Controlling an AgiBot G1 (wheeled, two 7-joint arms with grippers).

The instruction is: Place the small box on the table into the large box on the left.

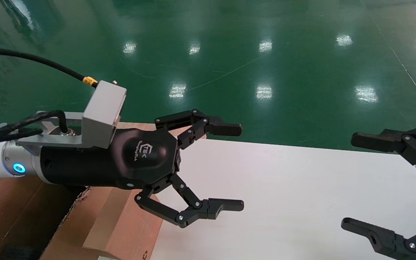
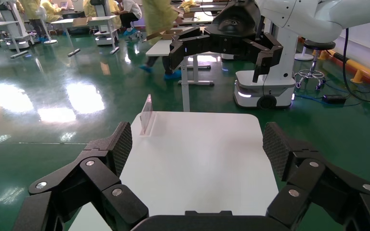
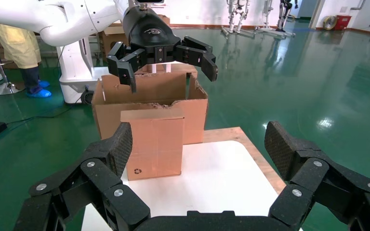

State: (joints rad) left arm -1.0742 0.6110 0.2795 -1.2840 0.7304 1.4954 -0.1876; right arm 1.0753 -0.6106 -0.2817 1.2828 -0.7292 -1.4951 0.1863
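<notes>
The small box point(image 1: 121, 225) stands upright on the white table point(image 1: 284, 202) at its left end, recycling mark low on one face; it also shows in the right wrist view point(image 3: 154, 144). The large box point(image 1: 16, 216) with torn edges stands just left of it, behind it in the right wrist view point(image 3: 149, 94). My left gripper point(image 1: 241, 167) is open and empty, held above the small box with its fingers pointing right over the table. My right gripper point(image 1: 348, 181) is open and empty above the table's right end point(image 3: 200, 144), facing the small box.
A plywood board point(image 3: 253, 149) shows under the table's far edge. A clear plastic sign stand point(image 2: 146, 114) stands at the table's right end. Green floor surrounds the table. People, other robots and work tables are far off.
</notes>
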